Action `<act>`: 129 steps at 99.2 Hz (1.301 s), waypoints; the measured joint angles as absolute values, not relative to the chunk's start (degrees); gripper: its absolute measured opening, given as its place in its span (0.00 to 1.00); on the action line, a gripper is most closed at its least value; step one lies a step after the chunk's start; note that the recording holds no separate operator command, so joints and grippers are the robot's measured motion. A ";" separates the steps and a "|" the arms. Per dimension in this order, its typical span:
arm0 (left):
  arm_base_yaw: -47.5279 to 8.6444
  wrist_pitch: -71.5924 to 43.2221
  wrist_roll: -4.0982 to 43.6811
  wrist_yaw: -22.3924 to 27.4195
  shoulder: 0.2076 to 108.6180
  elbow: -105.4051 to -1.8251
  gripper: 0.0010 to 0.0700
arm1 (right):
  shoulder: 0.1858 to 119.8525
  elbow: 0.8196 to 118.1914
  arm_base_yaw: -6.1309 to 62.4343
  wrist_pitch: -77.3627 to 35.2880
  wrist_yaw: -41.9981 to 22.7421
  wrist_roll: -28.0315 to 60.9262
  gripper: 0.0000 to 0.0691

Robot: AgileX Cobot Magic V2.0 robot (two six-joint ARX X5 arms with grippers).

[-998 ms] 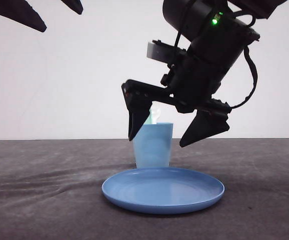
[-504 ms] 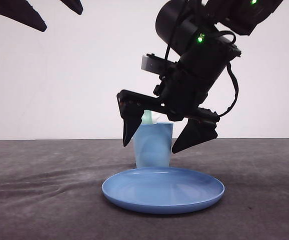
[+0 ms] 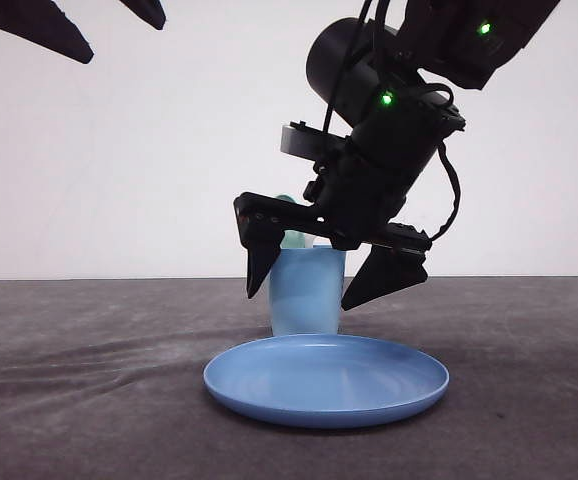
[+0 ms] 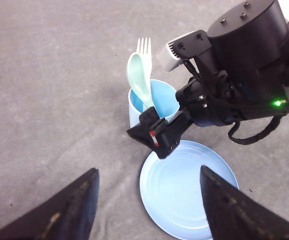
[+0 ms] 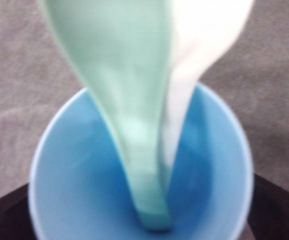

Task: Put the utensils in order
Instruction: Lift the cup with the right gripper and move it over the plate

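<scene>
Standing handle-down in the light blue cup [image 4: 152, 102], the mint spoon [image 4: 140, 80] and white fork [image 4: 144, 47] are pretty much straight under the right hand [image 3: 324, 272], which is spread wide and empty; the left hand [image 4: 147, 205] is held open well off.

Looks like a lab test bench to me, not a home or kitchen. I see a plain white wall [image 3: 149, 150] as backdrop, no furniture or decor. The table [image 3: 69, 400] is covered with a wrinkled dark grey cloth [image 4: 49, 90], staged like a test surface. Props are sparse: one light blue cup [image 3: 307, 290], one blue round plate [image 3: 326, 380], plastic kids' cutlery. A black robot arm [image 3: 389, 120] with exposed cabling and green status LEDs hangs over the setup.
</scene>
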State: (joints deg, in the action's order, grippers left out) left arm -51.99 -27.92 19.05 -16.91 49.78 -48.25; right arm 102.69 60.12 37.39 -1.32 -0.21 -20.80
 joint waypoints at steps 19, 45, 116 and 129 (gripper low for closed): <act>-51.99 -27.88 18.87 -16.91 49.78 -48.25 0.55 | 102.74 60.12 37.01 -1.02 -0.14 -20.78 0.85; -51.99 -27.88 18.87 -16.93 49.78 -48.25 0.55 | 102.85 60.12 37.01 -0.60 -0.05 -20.73 0.67; -51.99 -27.88 18.87 -16.93 49.78 -48.25 0.55 | 82.08 60.29 40.03 -15.05 -3.20 -9.02 0.66; -51.99 -27.90 18.87 -16.93 49.78 -48.25 0.55 | 76.66 60.29 42.41 -18.33 -3.22 -7.29 0.66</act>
State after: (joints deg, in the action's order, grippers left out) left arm -51.99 -27.90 18.87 -16.93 49.78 -48.25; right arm 76.66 60.29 42.41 -18.33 -3.22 -7.29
